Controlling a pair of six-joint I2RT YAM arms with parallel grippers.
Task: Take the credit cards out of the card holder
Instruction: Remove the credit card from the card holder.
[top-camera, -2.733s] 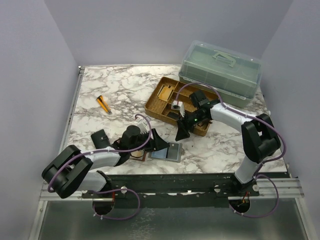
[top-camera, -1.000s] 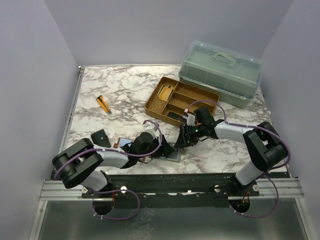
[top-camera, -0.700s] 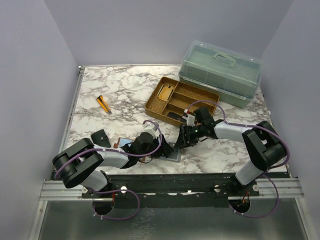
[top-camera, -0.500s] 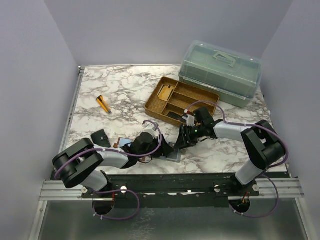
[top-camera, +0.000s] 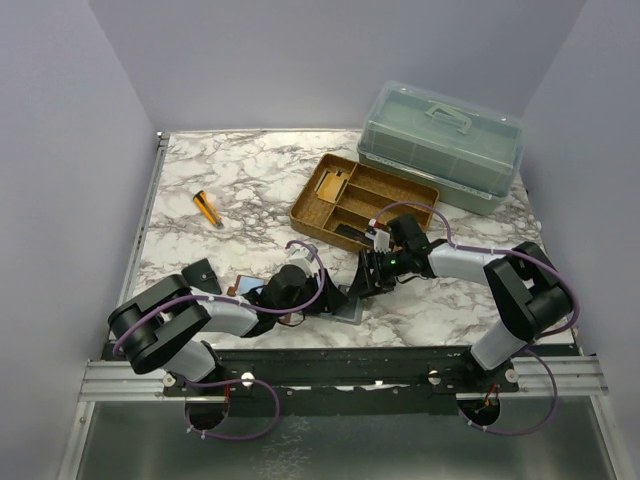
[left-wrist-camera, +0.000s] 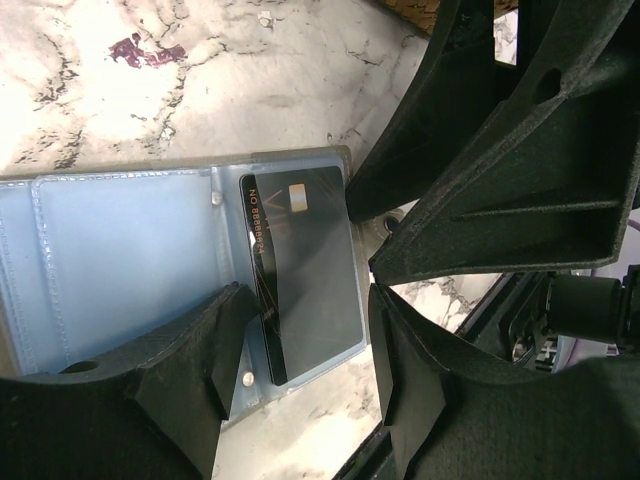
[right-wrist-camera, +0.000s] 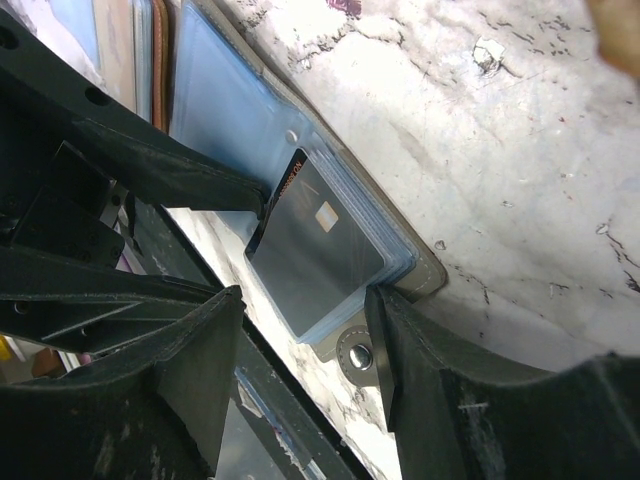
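Observation:
The card holder (right-wrist-camera: 150, 50), reddish-brown with a blue and a tan inner panel, shows at the top left of the right wrist view. From above it is mostly hidden under my left wrist. Beside it lies a blue-grey folder (left-wrist-camera: 120, 240) (right-wrist-camera: 220, 110) (top-camera: 347, 306) of clear sleeves with a snap tab (right-wrist-camera: 355, 352). A dark credit card (left-wrist-camera: 305, 270) (right-wrist-camera: 315, 245) sits in its end sleeve. I cannot tell whether folder and holder are joined. My left gripper (left-wrist-camera: 305, 350) (top-camera: 333, 298) is open and straddles the card's end. My right gripper (right-wrist-camera: 305, 340) (top-camera: 366, 279) is open around the opposite corner.
A brown compartment tray (top-camera: 322, 218) sits behind the grippers, with a lidded green-clear box (top-camera: 440, 145) at the back right. An orange-and-black utility knife lies at the left and a small black case (top-camera: 203, 273) near my left elbow. The metal rail (top-camera: 340, 365) runs along the front.
My right gripper has come down from the tray to the folder's right edge. My left gripper has come down over the folder. Both arms have barely moved in the last second.

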